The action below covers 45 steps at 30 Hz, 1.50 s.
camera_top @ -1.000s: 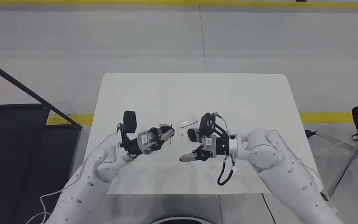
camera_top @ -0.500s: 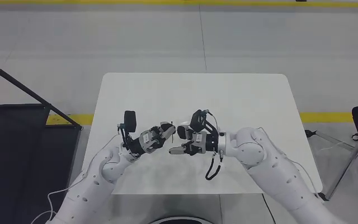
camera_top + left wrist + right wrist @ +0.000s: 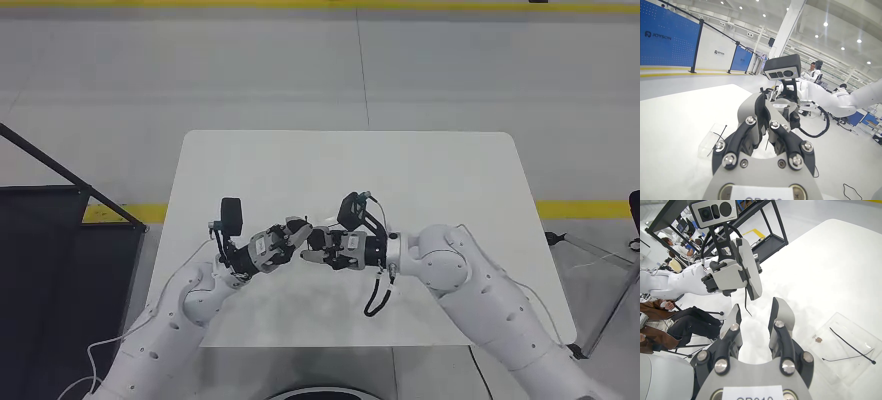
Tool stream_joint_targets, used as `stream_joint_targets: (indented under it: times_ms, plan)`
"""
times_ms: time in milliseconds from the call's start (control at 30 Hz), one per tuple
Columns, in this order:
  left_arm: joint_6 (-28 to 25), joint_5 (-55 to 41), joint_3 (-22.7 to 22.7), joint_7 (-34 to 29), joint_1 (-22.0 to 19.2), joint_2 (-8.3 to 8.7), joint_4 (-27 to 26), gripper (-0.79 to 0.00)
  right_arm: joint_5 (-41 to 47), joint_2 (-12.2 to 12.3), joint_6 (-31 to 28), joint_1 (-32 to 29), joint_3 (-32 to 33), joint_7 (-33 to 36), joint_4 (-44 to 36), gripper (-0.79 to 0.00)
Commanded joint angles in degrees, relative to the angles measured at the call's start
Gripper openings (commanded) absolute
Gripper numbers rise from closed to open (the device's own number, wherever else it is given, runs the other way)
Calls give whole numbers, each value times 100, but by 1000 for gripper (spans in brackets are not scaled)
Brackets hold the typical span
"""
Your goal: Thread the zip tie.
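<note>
Right wrist view: right jaws stand apart, the dangling tail of the zip tie (image 3: 745, 303) at their mouth; left jaws are clamped on it above the worktop (image 3: 829, 256). Likely next: pinch that loose tail squarely, ready for feeding into the head.

Arms: left arm (image 3: 185, 310) and right arm (image 3: 480, 290) in glossy white rounded shells. On the right gripper (image 3: 757, 306): grey metal palm plate (image 3: 753, 370), black linkage bars (image 3: 783, 338) pinned with silver round-head screws (image 3: 721, 364), pale grey fingers (image 3: 783, 313) faced with black pads (image 3: 773, 311), white printed label (image 3: 753, 393) at the base. The left gripper (image 3: 300, 233) has the same build. Wrist camera (image 3: 782, 71): black box, grey face, black bracket. Black corrugated cable (image 3: 826, 121) at the right wrist.
</note>
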Motion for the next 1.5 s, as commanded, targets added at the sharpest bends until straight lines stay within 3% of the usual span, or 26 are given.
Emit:
stream_joint_targets:
  times_ms: [0, 233, 433, 833, 967, 1467]
  plan:
    - [1, 16, -9, 5, -1, -7, 10, -785, -1, -6, -18, -4, 12, -6, 13, -474]
    - [-12, 52, -37, 10, 3, -30, 22, -785, -7, -27, -49, -29, 45, -12, 25, -573]
    - [-22, 59, -61, 7, 16, -48, 28, -785, -36, -41, -79, -50, 75, -10, 24, -785]
    - [-94, -3, -134, -70, 47, -71, 10, -785, -93, -54, -101, -128, 158, 2, -24, -785]
    - [-121, -44, -155, -114, 55, -77, 5, -717, -115, -51, -125, -164, 197, 11, -47, -785]
    - [-182, -114, -222, -227, 78, -104, -11, -714, -184, -69, -111, -208, 235, 145, -120, -785]
